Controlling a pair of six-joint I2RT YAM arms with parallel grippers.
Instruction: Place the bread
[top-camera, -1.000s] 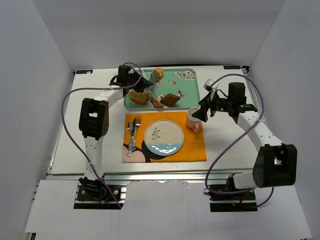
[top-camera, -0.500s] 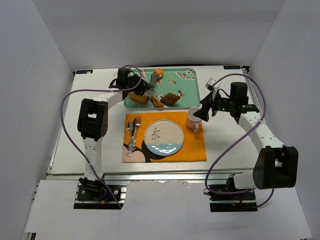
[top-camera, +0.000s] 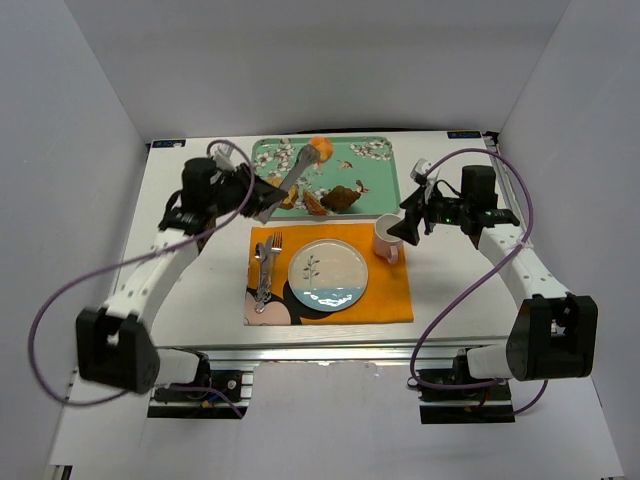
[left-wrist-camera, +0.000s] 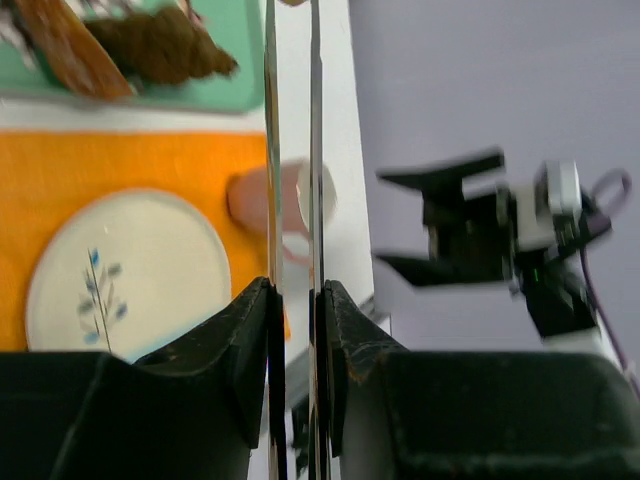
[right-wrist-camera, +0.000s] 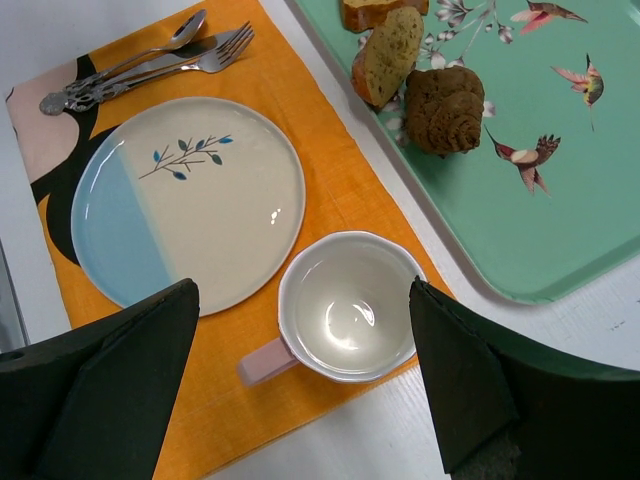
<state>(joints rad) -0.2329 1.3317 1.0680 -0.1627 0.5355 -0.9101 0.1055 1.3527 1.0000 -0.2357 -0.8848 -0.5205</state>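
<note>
The bread (top-camera: 321, 149), a small round golden-orange bun, is pinched at the tip of long metal tongs (top-camera: 291, 178) above the back of the green tray (top-camera: 375, 170). My left gripper (top-camera: 262, 207) is shut on the tongs' handle end. In the left wrist view the two blades (left-wrist-camera: 270, 150) run up between my fingers (left-wrist-camera: 297, 290), and the bun is out of that view. My right gripper (top-camera: 405, 226) is open and empty just above the pink cup (top-camera: 387, 238), whose white inside shows between its jaws (right-wrist-camera: 303, 290).
The cream and blue plate (top-camera: 328, 274) lies on the orange placemat (top-camera: 390, 295), with a fork and spoon (top-camera: 265, 265) to its left. On the tray lie a tan bread slice (right-wrist-camera: 388, 55) and a dark brown piece (right-wrist-camera: 445, 108).
My left arm has swung to the front and to the left, with its gripper pulled off the tray's left end. The tongs still hold the bun over the tray's back. The right arm has hardly moved.
</note>
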